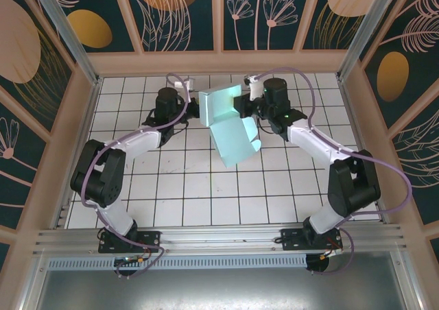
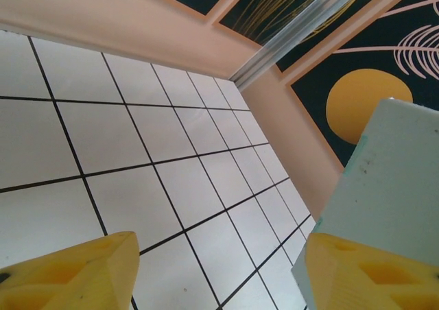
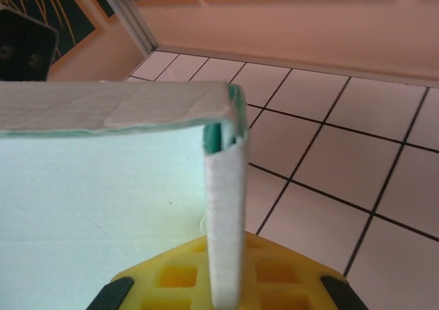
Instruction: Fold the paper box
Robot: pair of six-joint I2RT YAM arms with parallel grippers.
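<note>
Inside the clamped right claw [image 1: 241, 107] sits the paper box's [image 1: 232, 137] folded edge.

White tiled table top [image 1: 178, 193] w/ dark grout lines, boxed in by peach-coloured wall framing [image 1: 219, 62] & aluminium corner posts [image 1: 62, 23]. Wall panels [image 1: 182, 32] are dark teal w/ gold discs [image 1: 90, 28] and pale leaf/flower line drawings. Along the near edge: aluminium rail [image 1: 219, 236], a perforated strip [image 1: 226, 262] below it, then what looks like a dull grey metal sheet [image 1: 219, 291].
</note>
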